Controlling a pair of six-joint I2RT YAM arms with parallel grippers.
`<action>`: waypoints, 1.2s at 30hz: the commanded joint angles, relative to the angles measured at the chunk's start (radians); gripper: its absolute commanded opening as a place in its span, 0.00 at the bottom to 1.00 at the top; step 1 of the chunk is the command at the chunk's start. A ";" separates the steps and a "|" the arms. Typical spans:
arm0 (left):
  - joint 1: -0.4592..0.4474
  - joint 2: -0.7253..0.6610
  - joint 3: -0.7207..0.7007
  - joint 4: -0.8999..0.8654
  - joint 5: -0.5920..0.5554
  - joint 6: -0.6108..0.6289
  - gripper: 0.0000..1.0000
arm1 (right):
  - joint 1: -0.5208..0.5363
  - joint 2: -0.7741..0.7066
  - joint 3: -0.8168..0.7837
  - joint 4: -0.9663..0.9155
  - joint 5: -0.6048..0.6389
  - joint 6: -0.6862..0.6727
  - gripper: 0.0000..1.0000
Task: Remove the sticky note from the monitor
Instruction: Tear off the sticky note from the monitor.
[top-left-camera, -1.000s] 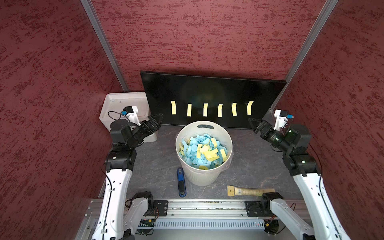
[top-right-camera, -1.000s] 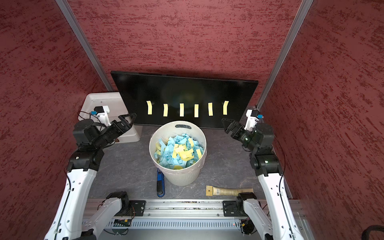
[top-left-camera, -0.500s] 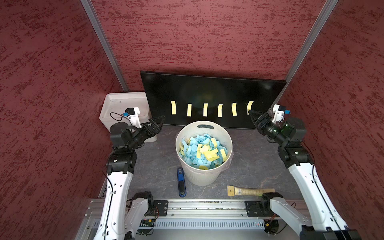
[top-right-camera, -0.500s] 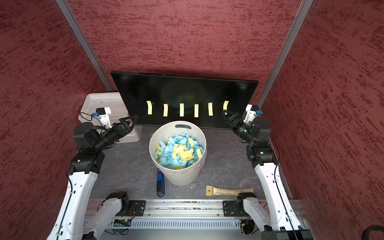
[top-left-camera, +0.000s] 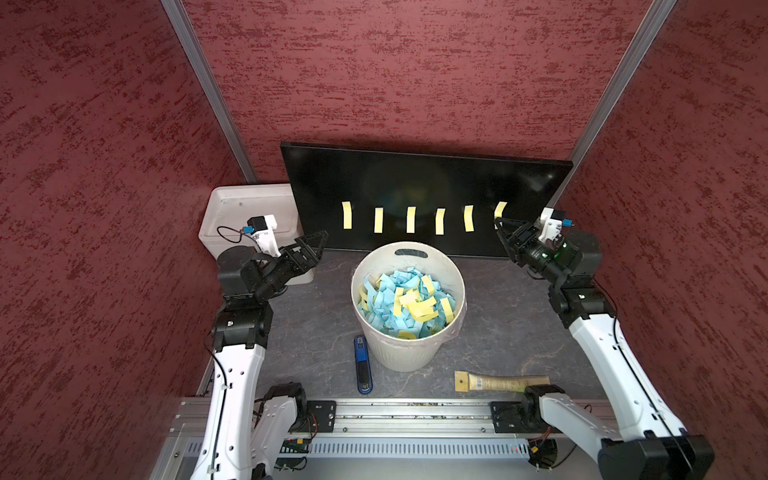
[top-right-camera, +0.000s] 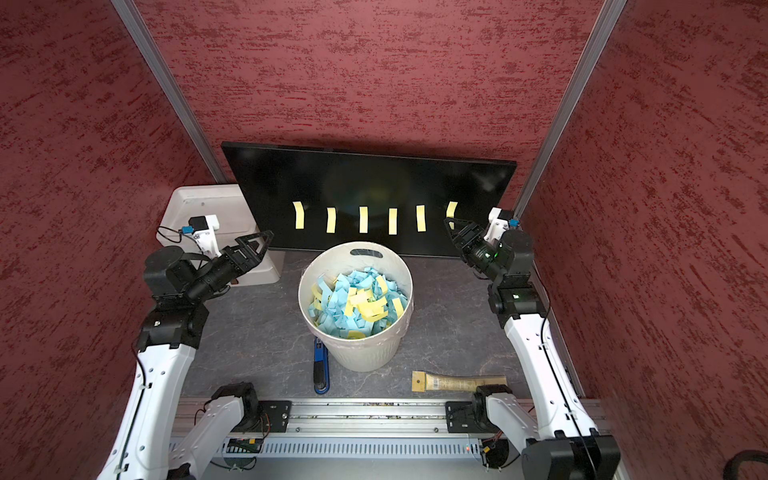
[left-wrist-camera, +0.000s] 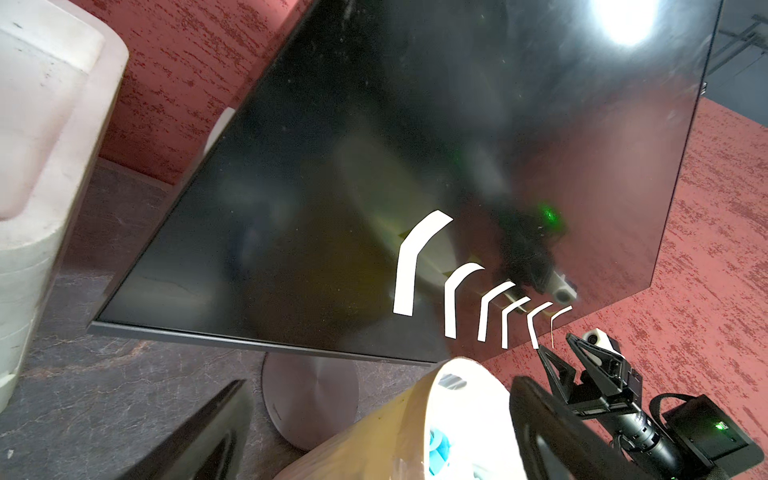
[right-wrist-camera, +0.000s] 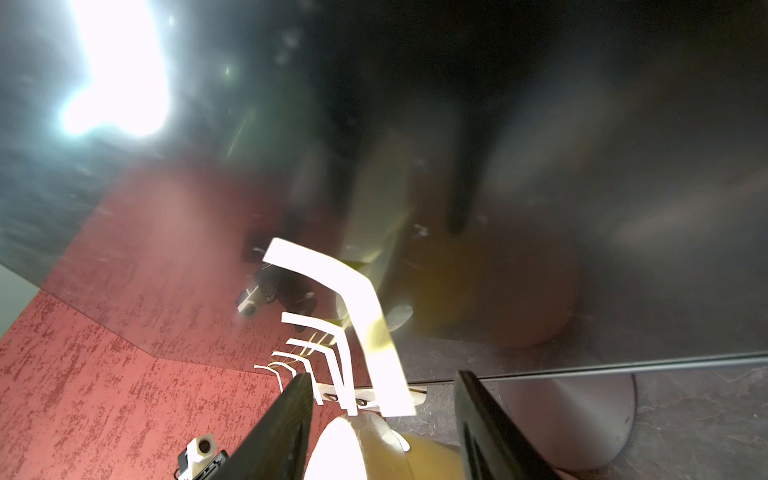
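Left gripper (top-left-camera: 322, 244): jaws wide, empty, near the lower left corner of the monitor (top-left-camera: 415, 183). Monitor upright, long axis left-right, face toward the arms. Six yellow notes (top-left-camera: 410, 219) in a row low on the screen, each long axis vertical. Rightmost note (top-left-camera: 500, 208): its lower end lies between the part-open jaws of the right gripper (top-left-camera: 500, 223), not pinched.

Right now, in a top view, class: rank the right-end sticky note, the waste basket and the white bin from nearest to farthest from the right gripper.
1. Right-end sticky note, on the monitor, at the tips of the right gripper.
2. Waste basket, mid-table, in front of the monitor.
3. White bin, back corner beside the monitor's left end.
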 joint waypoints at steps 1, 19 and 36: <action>0.006 -0.011 -0.010 0.024 0.008 0.003 1.00 | 0.002 0.003 -0.010 0.052 0.018 0.011 0.53; 0.012 -0.015 -0.013 0.025 0.008 0.002 1.00 | 0.000 -0.006 -0.027 0.066 0.037 0.018 0.16; 0.011 -0.022 -0.012 0.023 0.006 0.005 1.00 | -0.002 -0.032 -0.026 0.059 0.012 0.009 0.00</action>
